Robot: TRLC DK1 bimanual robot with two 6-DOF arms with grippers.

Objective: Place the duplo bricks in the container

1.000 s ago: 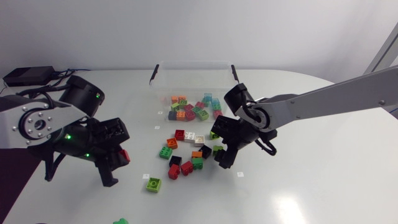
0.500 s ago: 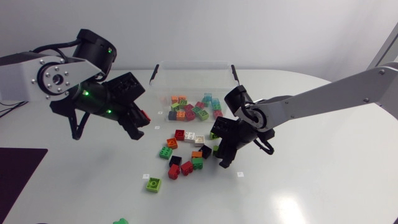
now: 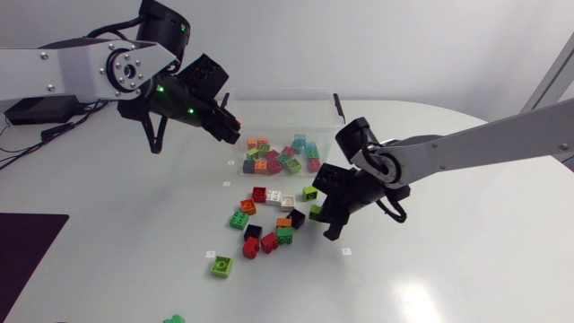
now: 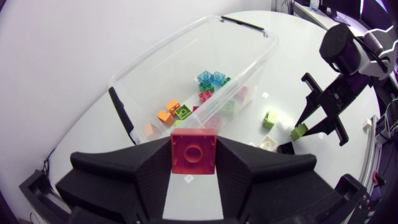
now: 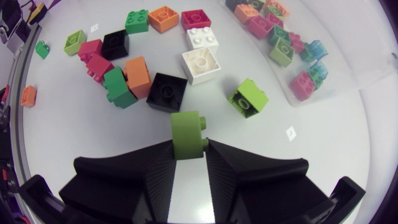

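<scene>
The red brick [image 4: 193, 149] is clenched between the two fingers of my left pincer [image 4: 193, 163], its hollow underside turned toward the wrist camera. That pincer hangs in the air at the left end of the container [image 3: 280, 93], near the black clip [image 3: 222, 103] on that end. I cannot tell whether the brick is already past the rim. From the left wrist, the container lies just ahead of the pincer.

The container is a clear tub with a second black clip [image 3: 338, 104] on its right end. A scatter of bricks in the container [image 3: 280, 158] lies along its near side: orange, green, red and pale blue ones.

My right pincer [image 5: 188, 152] is grasping a lime brick [image 5: 188, 132], with one finger on each flank. This brick is tipped on its side, its stud pointing sideways. The pincer is low over the worktop [image 3: 448, 269], at the right edge of the loose bricks [image 3: 267, 222] and in front of the container. Ahead of it, from the right wrist, lie a black brick [image 5: 166, 91], a white brick [image 5: 200, 62] and a second lime brick [image 5: 247, 98], all close together.

The loose bricks are a small cluster of red, white, orange, green and black pieces on the worktop, near the container's front wall. A lone lime brick [image 3: 221, 266] sits apart from them, nearer to me, and a green brick [image 3: 173, 319] lies well apart, further toward me.
</scene>
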